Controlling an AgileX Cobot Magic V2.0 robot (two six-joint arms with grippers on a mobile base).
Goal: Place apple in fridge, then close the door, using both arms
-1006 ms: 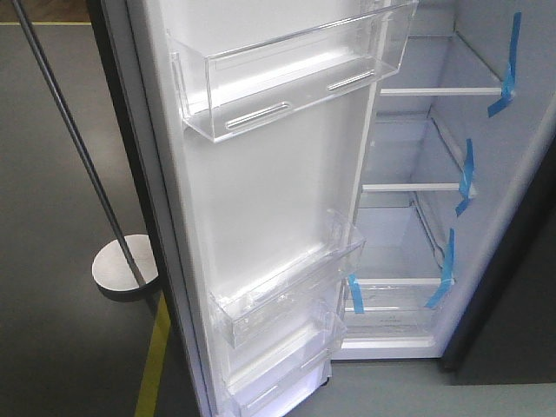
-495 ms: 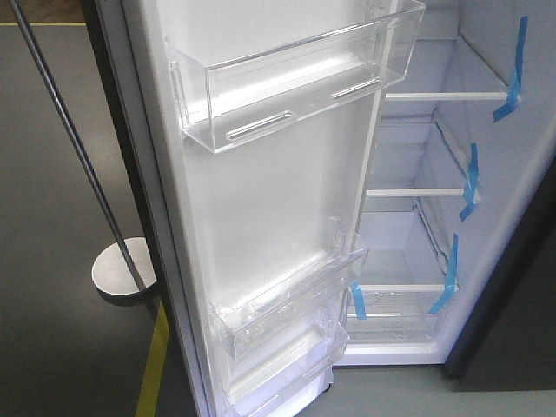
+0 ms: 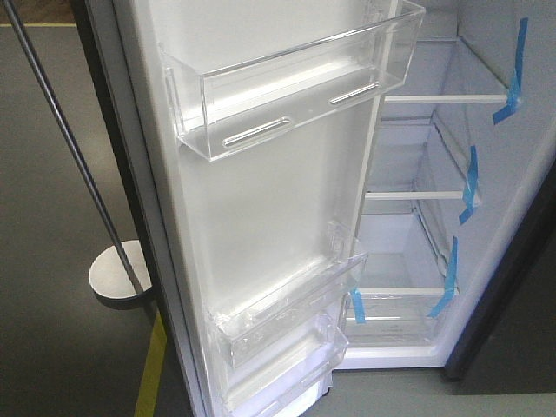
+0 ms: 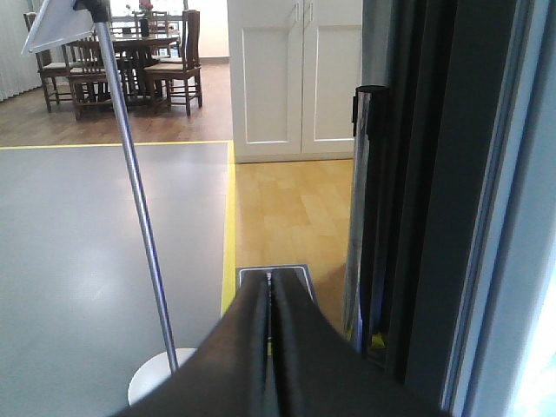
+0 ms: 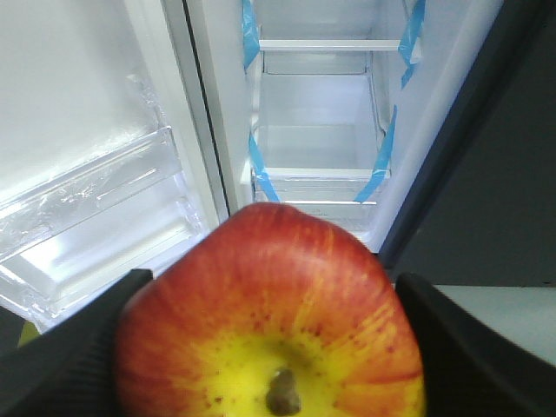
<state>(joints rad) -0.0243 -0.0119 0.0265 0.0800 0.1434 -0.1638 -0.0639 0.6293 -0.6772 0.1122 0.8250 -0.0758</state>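
The red and yellow apple (image 5: 269, 313) fills the bottom of the right wrist view, clamped between my right gripper's (image 5: 271, 334) black fingers (image 5: 69, 339). It faces the open fridge (image 5: 317, 130), white inside with glass shelves and blue tape strips. In the front view the fridge (image 3: 417, 234) stands open at the right, and the door (image 3: 261, 208) swings out at the left, its white liner and clear bins showing. My left gripper (image 4: 270, 287) is shut and empty, beside the door's dark outer edge (image 4: 443, 200). Neither arm shows in the front view.
A chrome stanchion post (image 3: 69, 148) on a round base (image 3: 117, 274) stands left of the door, also in the left wrist view (image 4: 139, 200). A yellow floor line (image 3: 152, 365) runs under the door. White cabinets (image 4: 295, 78) and a dining set (image 4: 130, 56) lie far back.
The front view has drifted slightly: the door, fridge interior and stanchion sit a little further left and lower in frame than a second ago. Nothing was gripped or released.
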